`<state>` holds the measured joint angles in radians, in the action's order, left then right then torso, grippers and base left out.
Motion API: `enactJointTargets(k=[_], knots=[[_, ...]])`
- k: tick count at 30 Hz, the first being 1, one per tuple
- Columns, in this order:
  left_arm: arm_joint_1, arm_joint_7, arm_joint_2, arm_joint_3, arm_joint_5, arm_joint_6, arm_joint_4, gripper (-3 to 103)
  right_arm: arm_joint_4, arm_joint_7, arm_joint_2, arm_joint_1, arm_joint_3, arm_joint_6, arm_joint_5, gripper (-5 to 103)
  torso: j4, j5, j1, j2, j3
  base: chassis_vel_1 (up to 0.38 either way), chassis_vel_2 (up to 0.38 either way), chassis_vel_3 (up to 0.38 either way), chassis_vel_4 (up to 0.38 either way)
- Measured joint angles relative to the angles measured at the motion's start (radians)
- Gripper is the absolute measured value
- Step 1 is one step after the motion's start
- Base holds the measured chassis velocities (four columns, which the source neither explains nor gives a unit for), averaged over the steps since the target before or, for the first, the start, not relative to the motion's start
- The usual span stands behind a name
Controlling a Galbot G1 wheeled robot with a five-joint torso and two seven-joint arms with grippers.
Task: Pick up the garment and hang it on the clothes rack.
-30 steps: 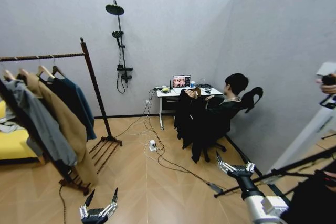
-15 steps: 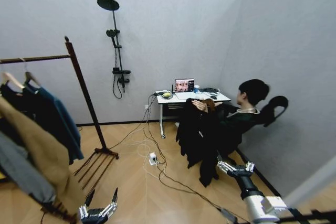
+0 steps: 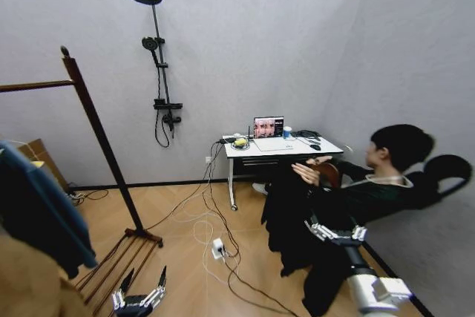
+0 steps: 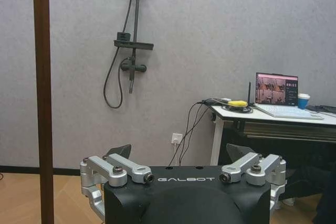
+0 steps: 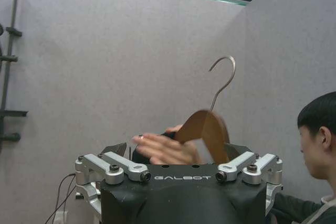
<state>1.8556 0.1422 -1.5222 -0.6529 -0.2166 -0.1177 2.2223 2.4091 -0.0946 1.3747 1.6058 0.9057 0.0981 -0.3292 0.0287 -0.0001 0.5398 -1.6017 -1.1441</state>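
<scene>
Garment (image 3: 297,217): a long black coat on a wooden hanger (image 5: 206,132) with a metal hook (image 5: 222,81), was held up by a seated person's hand (image 3: 306,172) beside the white surface (image 3: 278,146), right of centre in the head view. In the right wrist view the hanger was seen tilted, hook uppermost, with the hand (image 5: 165,149) laid against its wooden shoulder.

Clothes rack (image 3: 96,139): dark reddish-brown wood, was seen at the left of the head view, one post topped by a ball finial, the horizontal bar running off the left edge, the slatted base on the floor. A teal-blue jacket (image 3: 37,217) and a tan coat (image 3: 30,287) were seen hanging from it at the near left edge.

Right end effector (image 3: 334,231): was raised before the garment, fingers spread apart, nothing gripped; whether it touched the cloth could not be told.

Left end effector (image 3: 141,296): was held low near the rack's base, fingers parted, nothing gripped.

Laptop (image 3: 269,127) and cup (image 3: 287,132): were noted on the surface.
</scene>
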Motion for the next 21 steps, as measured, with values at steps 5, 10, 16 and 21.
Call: enactJointTargets(k=[5, 10, 16, 21], knots=[[0.000, 0.000, 0.000, 0.000, 0.000, 0.000, 0.000, 100, -0.027, 0.126, -0.065, -0.036, 0.201, 0.033, -0.210, 100, -0.0001, 0.0003, -0.001, 0.000, 0.000, -0.052, 0.041, 0.017, -0.016], [0.000, 0.000, 0.000, 0.000, 0.000, 0.000, 0.000, 100, -0.119, 0.245, -0.121, -0.064, 0.314, 0.027, -0.300, 100, 0.0005, 0.0006, -0.003, -0.001, 0.001, 0.033, -0.058, -0.060, 0.039], [0.000, 0.000, 0.000, 0.000, 0.000, 0.000, 0.000, 100, -0.215, 0.282, -0.211, -0.123, 0.306, 0.024, -0.315, 100, 0.0003, 0.0006, -0.002, -0.001, 0.000, 0.014, -0.021, -0.028, 0.011], [0.000, 0.000, 0.000, 0.000, 0.000, 0.000, 0.000, 100, -0.279, 0.277, -0.268, -0.193, 0.241, 0.048, -0.304, 100, -0.0003, 0.0002, -0.001, 0.000, 0.000, -0.004, 0.009, 0.010, -0.004]])
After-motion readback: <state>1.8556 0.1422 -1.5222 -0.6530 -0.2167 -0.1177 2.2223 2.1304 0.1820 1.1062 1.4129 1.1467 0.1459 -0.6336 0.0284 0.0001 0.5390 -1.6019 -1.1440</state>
